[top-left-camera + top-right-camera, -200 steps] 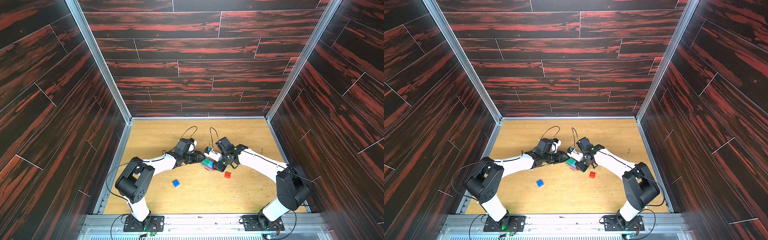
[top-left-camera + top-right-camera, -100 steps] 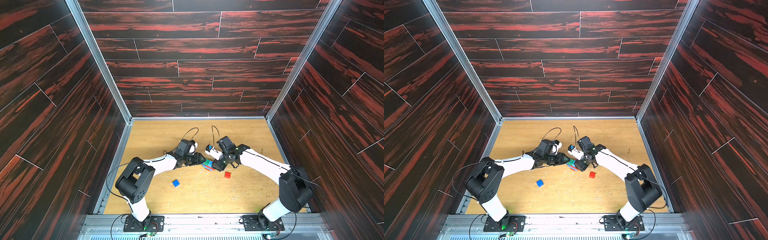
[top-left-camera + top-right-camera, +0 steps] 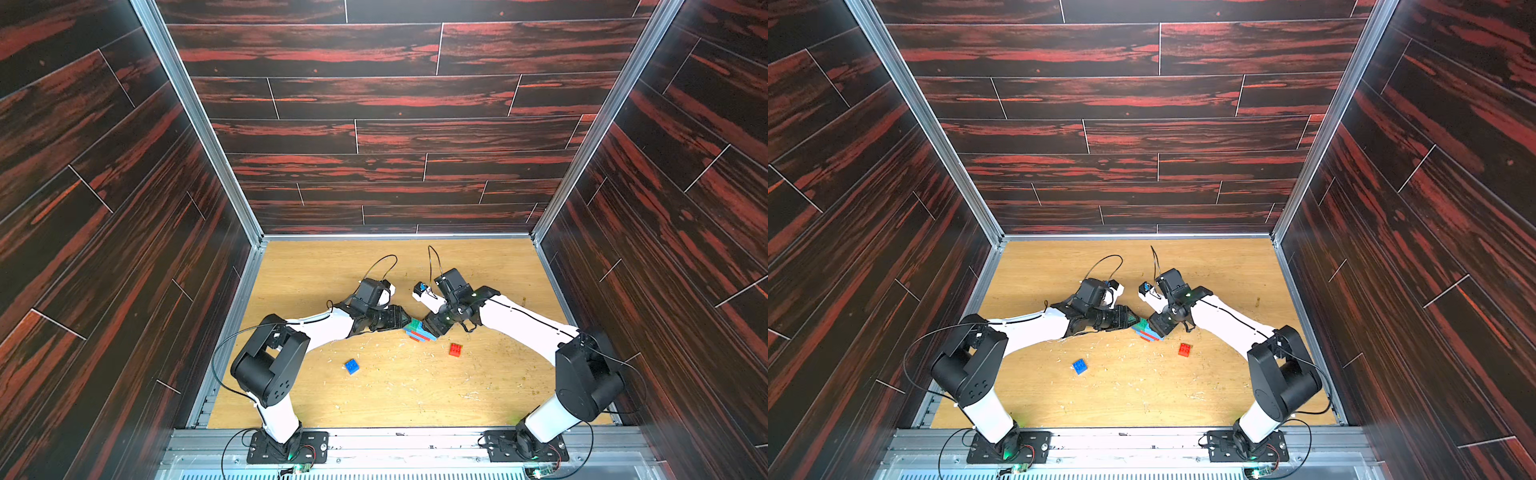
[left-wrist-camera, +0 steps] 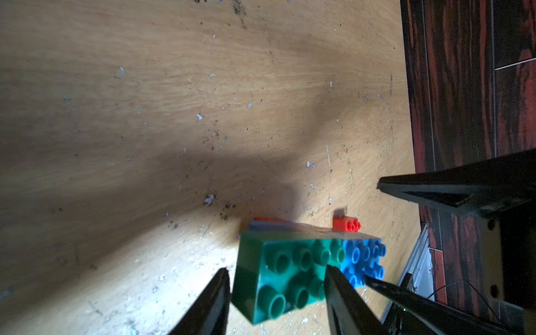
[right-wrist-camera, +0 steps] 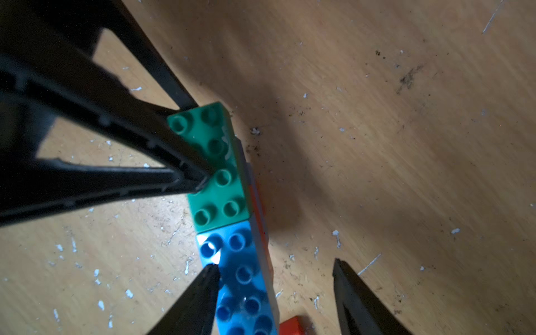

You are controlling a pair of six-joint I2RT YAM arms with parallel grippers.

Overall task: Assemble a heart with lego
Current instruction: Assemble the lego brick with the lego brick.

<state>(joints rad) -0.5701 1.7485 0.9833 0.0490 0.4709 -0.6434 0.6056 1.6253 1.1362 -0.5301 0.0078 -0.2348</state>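
You're mid-assembly: the heart (image 3: 419, 330) sits on the table (image 3: 395, 399), left gripper (image 4: 277, 269) straddling its green brick (image 5: 220, 185) (clamped or not, can't tell), right gripper (image 5: 275, 264) jaws apart beside it; next, fetch the 1 loose red brick (image 3: 455, 349).

Dark red-streaked plank walls (image 3: 374, 104) on 3 sides, light wood floor (image 3: 415, 395) w/ pale flecks, alu posts (image 3: 199, 124)
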